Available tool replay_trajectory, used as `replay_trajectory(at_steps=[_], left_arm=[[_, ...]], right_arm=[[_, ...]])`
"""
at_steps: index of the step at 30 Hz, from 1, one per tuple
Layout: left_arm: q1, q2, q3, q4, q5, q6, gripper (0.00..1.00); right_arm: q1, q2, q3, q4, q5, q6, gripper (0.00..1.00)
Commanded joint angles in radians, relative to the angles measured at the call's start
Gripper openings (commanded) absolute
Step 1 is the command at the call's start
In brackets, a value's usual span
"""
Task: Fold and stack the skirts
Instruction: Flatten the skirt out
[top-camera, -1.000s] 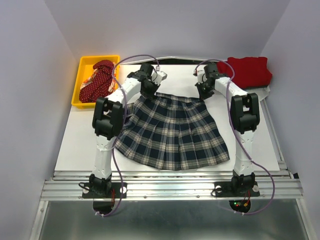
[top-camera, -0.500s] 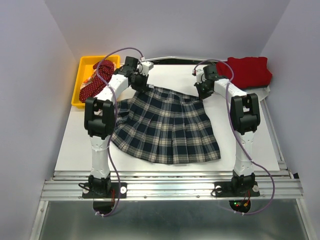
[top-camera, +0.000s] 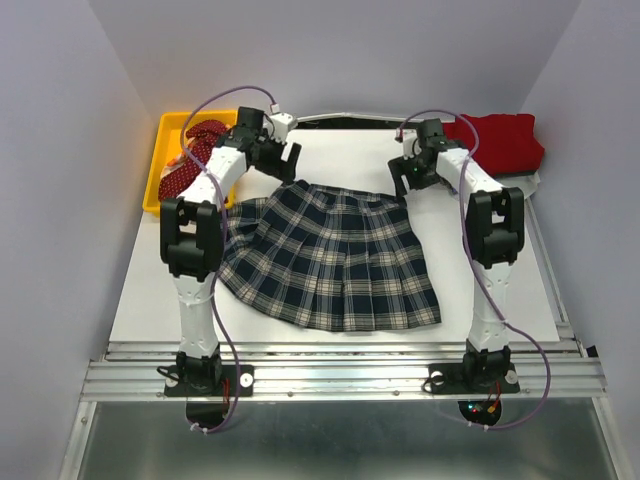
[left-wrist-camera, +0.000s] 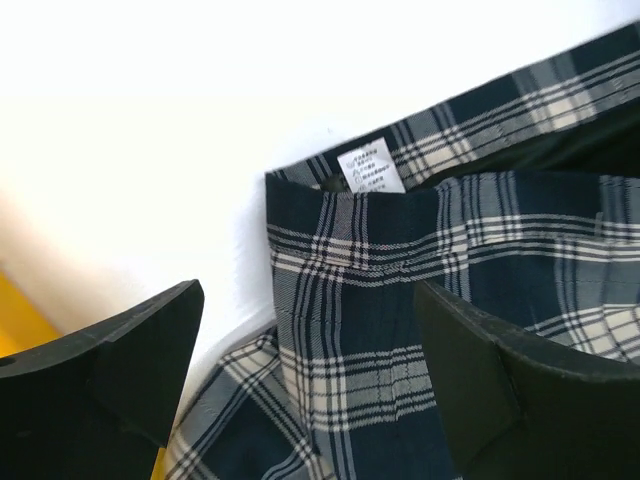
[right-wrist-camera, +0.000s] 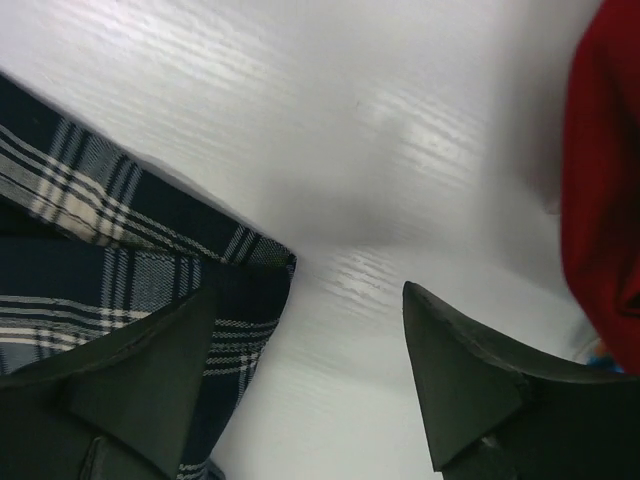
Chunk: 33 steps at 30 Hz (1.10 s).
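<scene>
Plaid skirt (top-camera: 330, 255) flat, centre; dotted skirt (top-camera: 192, 165) left; red skirt (top-camera: 500, 142) right.

Our white-and-black jointed left arm (top-camera: 190, 245) rises from its base at the near edge, bends at a raised elbow and reaches to the far left. Its black two-finger left gripper (top-camera: 284, 163) is tilted downward, jaws spread wide, with the dark fingers (left-wrist-camera: 130, 370) far apart in the wrist view. Our matching right arm (top-camera: 494, 228) stretches to the far right, and its right gripper (top-camera: 404, 176) is likewise angled down, jaws parted.
</scene>
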Motion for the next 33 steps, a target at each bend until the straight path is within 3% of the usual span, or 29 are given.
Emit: replay_trajectory(at_steps=[1,5,9,20,23,26,27,29,32,33], left_arm=[[0.012,-0.055,0.076,0.015,0.028,0.046,0.99],[0.012,0.034,0.161,-0.066,0.114,0.073,0.99],[0.011,0.078,0.164,-0.126,0.226,0.158,0.99],[0.009,0.187,0.182,-0.117,0.198,0.172,0.97],[0.009,0.225,0.202,-0.08,0.169,0.138,0.83],[0.011,0.265,0.239,-0.042,0.145,0.075,0.53],[0.011,0.282,0.263,-0.034,0.143,0.045,0.36],[0.011,0.294,0.311,-0.056,0.145,0.028,0.27],[0.017,0.237,0.33,-0.079,0.146,0.021,0.0],[0.022,0.206,0.32,-0.076,0.148,0.021,0.0]], right_arm=[[-0.027,-0.049,0.14,-0.071,-0.089,0.09,0.81],[-0.082,0.006,0.233,-0.155,-0.192,0.11,0.8],[-0.112,0.012,0.172,-0.213,-0.374,0.029,0.78],[-0.112,0.086,0.047,-0.19,-0.493,0.02,0.72],[-0.112,0.104,0.01,-0.131,-0.475,0.041,0.64],[-0.112,0.126,-0.004,-0.08,-0.455,0.059,0.39],[-0.112,0.136,0.012,-0.078,-0.455,0.064,0.24],[-0.112,0.135,0.03,-0.077,-0.452,0.073,0.01],[-0.121,0.072,0.058,-0.072,-0.444,0.076,0.01],[-0.135,0.049,0.067,-0.072,-0.439,0.078,0.01]])
